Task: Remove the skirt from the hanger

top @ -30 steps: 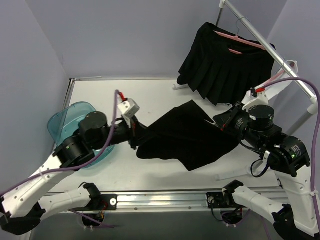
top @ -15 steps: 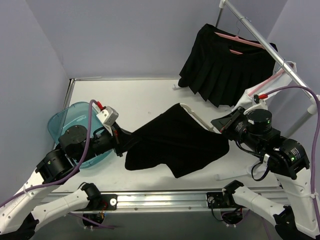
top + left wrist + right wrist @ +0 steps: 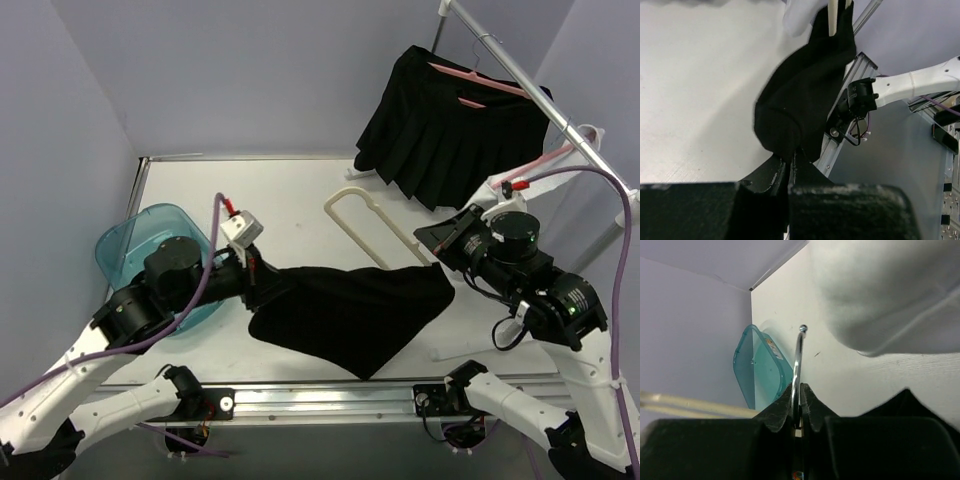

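Nearly there: my left pincer [image 3: 790, 167] is clamped on the skirt [image 3: 345, 310], held mostly off the hanger [image 3: 398, 230] above the tabletop [image 3: 290, 195], my right pincer [image 3: 798, 388] pinching the hook [image 3: 799, 347], and I judge one end left to free.

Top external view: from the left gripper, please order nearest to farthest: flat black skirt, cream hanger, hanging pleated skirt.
1. The flat black skirt, held in the left gripper, above the table centre.
2. The cream hanger, behind it, right of centre.
3. The hanging pleated skirt, on the rail, back right.
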Motion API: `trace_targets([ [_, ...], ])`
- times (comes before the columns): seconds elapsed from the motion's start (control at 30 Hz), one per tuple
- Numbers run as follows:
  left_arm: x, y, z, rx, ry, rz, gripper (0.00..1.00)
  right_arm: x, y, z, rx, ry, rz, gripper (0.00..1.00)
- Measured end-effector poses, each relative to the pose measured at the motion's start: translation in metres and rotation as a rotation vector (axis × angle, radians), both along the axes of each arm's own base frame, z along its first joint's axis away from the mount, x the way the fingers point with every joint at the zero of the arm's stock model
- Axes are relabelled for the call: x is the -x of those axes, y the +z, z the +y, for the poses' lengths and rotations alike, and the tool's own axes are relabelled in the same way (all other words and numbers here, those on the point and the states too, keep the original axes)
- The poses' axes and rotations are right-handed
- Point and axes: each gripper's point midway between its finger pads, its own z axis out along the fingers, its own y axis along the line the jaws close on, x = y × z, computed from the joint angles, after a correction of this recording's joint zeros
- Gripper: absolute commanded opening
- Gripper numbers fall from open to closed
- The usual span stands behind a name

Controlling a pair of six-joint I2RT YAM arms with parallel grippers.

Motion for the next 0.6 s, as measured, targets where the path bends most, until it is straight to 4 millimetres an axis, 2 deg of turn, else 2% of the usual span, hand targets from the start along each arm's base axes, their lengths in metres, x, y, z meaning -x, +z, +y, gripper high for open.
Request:
trace_targets([
  [0.17, -0.014, -0.021, -0.018, -0.069, -0.026, 0.046, 0.02, -0.013, 0.008, 0.019, -0.038, 0.051, -0.011, 0.00],
  [0.33, -0.011, -0.016, -0.035, -0.039, -0.125, 0.063, 0.02, -0.024, 0.036, 0.041, -0.201, 0.088, -0.107, 0.00],
  [0.5, 0.003, -0.004, -0.049, 0.026, -0.250, 0.069, 0.02, -0.041, 0.052, 0.062, -0.368, 0.110, -0.146, 0.00],
  [0.6, 0.010, -0.005, -0.052, 0.031, -0.298, 0.085, 0.02, -0.055, 0.060, 0.077, -0.441, 0.130, -0.146, 0.00],
])
